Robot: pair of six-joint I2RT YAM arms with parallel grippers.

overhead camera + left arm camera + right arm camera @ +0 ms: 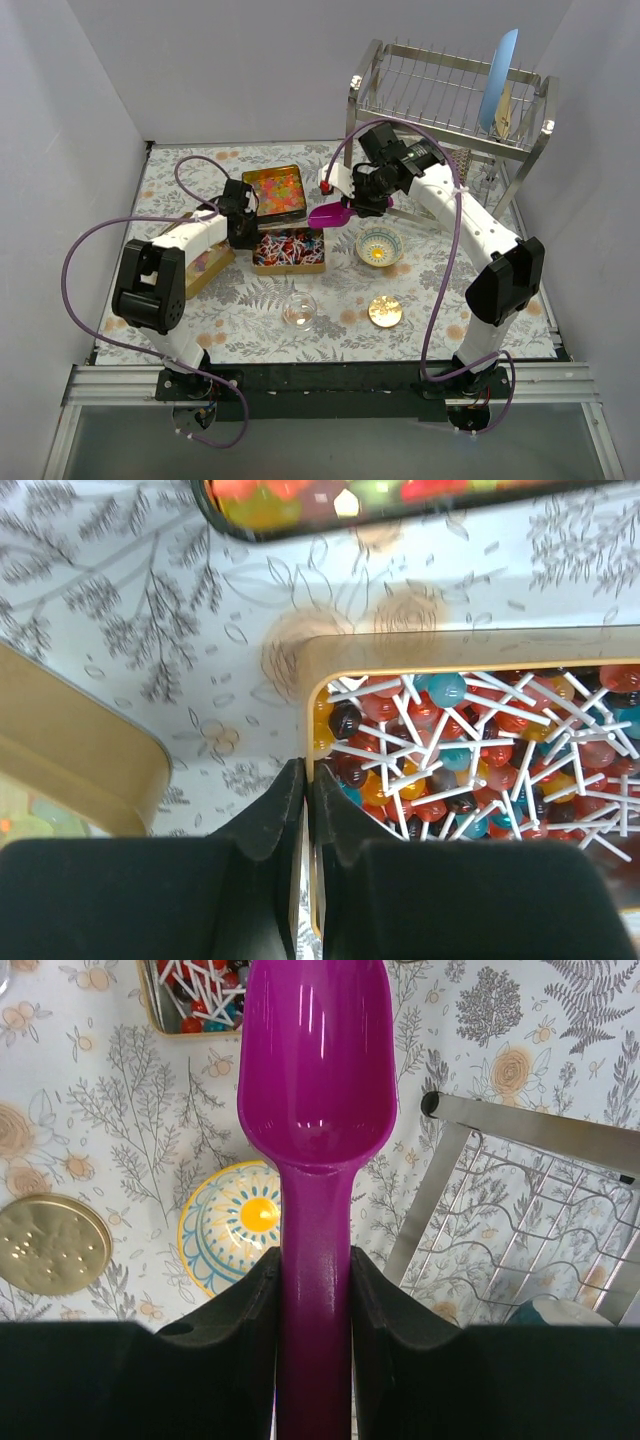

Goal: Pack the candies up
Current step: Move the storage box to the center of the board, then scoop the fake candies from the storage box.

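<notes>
Scoop [317, 1110] clamped in right fingers [245, 1305]; left fingers [268, 820] pinching lollipop tin [450, 648] wall.

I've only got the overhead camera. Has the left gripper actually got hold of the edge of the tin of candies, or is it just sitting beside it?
Observer: Its wrist camera shows the left gripper shut on the side wall of the tin, one finger outside and one inside by the candies.
Operator: And the purple scoop, is there anything in it?
Observer: No. From the right wrist its bowl is bare and glossy, and the right gripper is clamped on the handle.
Operator: What sort of candies are they?
Observer: Round ones on thin white sticks, mostly red, blue and orange, heaped in the tin.
</notes>
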